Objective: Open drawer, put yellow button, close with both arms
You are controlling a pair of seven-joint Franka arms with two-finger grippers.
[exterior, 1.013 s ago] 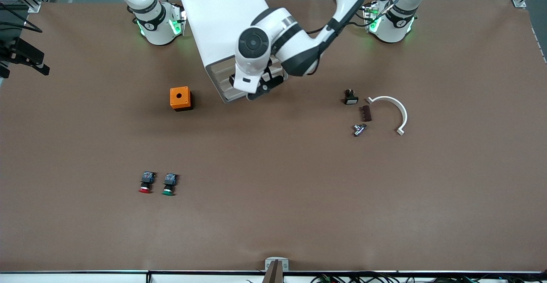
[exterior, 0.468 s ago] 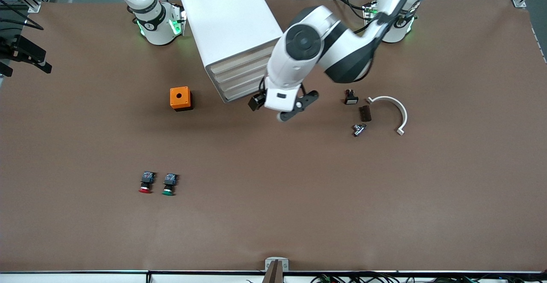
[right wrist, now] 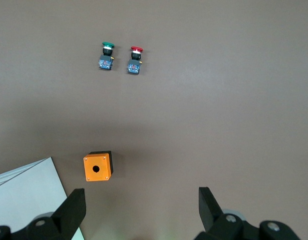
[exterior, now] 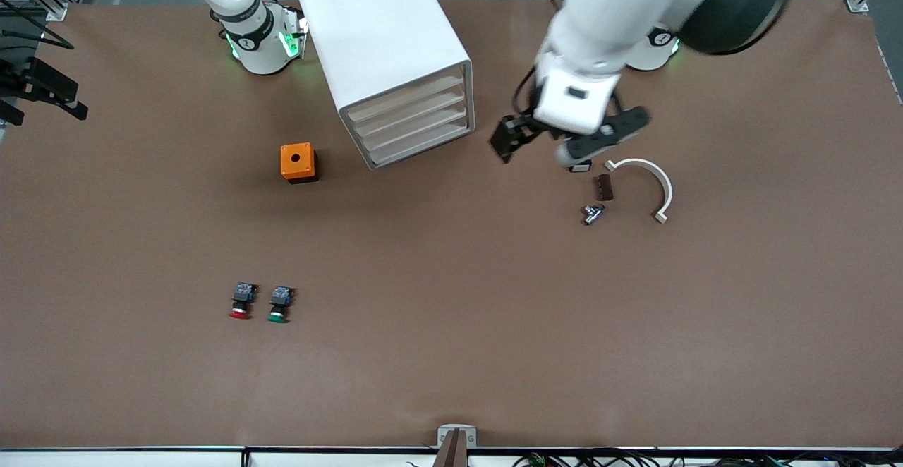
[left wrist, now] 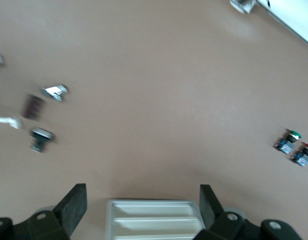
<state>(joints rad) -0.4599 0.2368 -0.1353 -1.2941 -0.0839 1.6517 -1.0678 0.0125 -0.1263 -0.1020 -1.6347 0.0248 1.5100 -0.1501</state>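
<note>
Since the earlier frames the left arm has swung away from the cabinet point(exterior: 395, 58) front toward its own end of the bench point(exterior: 451, 354), and its left end effector point(exterior: 568, 135) now hangs in the air, fingers spread and holding nothing, over the small parts beside the white arc point(exterior: 652, 183). The drawer point(exterior: 409, 97), the top one of four, sits flush and shut. No yellow button shows in any view; only the red button point(exterior: 240, 302) and green button point(exterior: 279, 305) lie side by side near the front camera, with the orange box point(exterior: 298, 162) beside the cabinet. The right arm waits high, its right end effector point(right wrist: 143, 210) spread and empty at the far left edge of the front view.
</note>
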